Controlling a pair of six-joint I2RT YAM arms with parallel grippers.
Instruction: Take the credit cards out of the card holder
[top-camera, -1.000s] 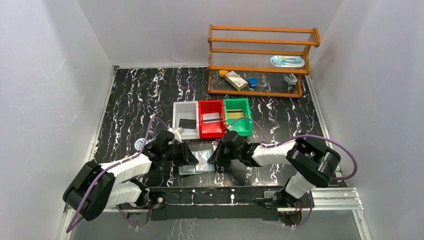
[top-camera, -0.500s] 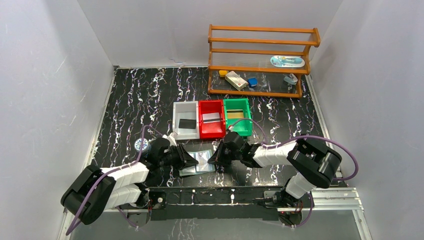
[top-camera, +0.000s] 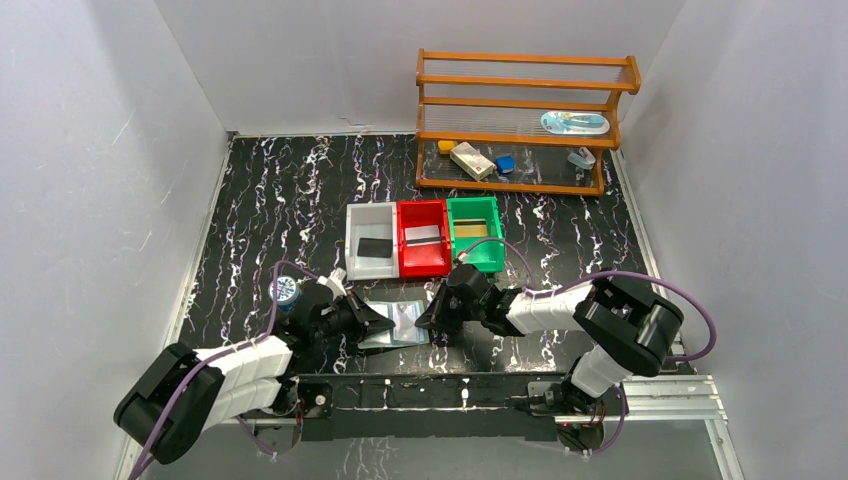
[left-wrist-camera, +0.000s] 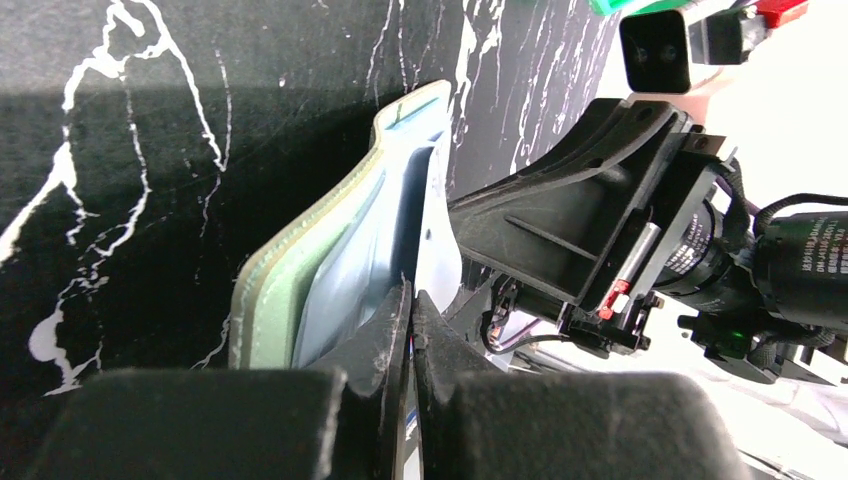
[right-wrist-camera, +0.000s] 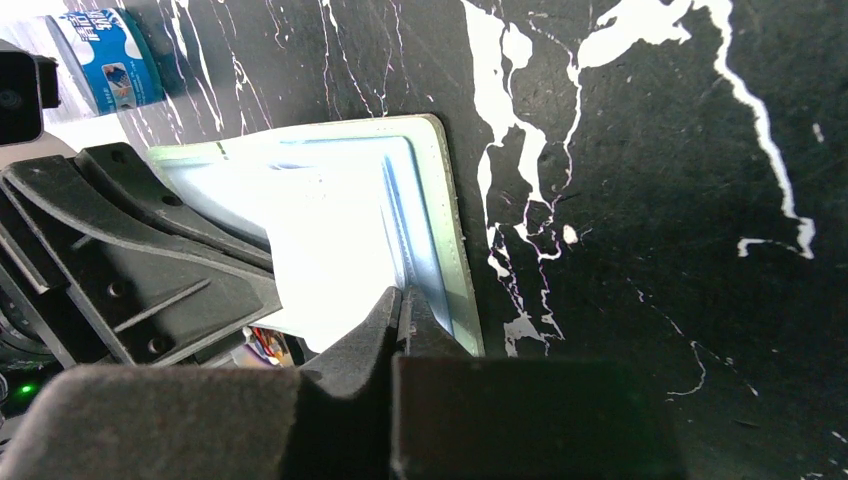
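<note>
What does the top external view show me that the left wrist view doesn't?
Only the top external view shows the sorted cards: a black card in the white bin, a silver card in the red bin and a gold card in the green bin. It also shows the wooden rack and the blue-and-white tin.

Only the left wrist view shows the left hand shut on the card holder, at its bluish inner layer. Whether a card is in the pinch is unclear.

Both views show the holder and the right hand at its opposite side.
</note>
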